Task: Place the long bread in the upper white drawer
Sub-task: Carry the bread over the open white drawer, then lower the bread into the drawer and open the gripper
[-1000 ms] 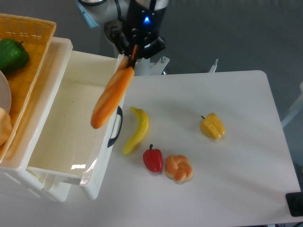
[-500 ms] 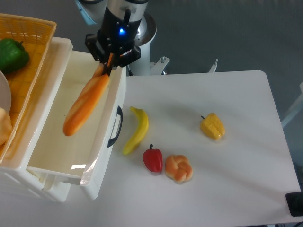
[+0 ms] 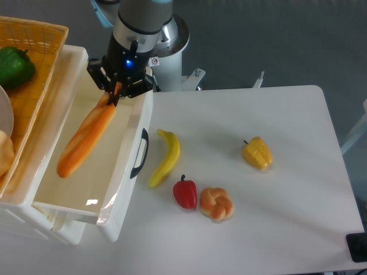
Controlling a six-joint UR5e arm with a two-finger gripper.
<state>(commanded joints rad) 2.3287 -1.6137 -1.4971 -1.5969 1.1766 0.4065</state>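
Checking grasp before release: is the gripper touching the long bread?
Touching. The camera view shows the gripper closed on the upper end of the long bread, which hangs tilted over the open drawer.

Banana (image 3: 166, 158), red pepper (image 3: 185, 193), bun (image 3: 216, 204), yellow pepper (image 3: 257, 153) on table (image 3: 275, 229).

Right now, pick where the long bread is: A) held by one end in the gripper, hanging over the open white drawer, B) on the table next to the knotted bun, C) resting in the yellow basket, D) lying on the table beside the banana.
A: the gripper clamps the upper end of the long bread, which slants down over the inside of the upper white drawer.
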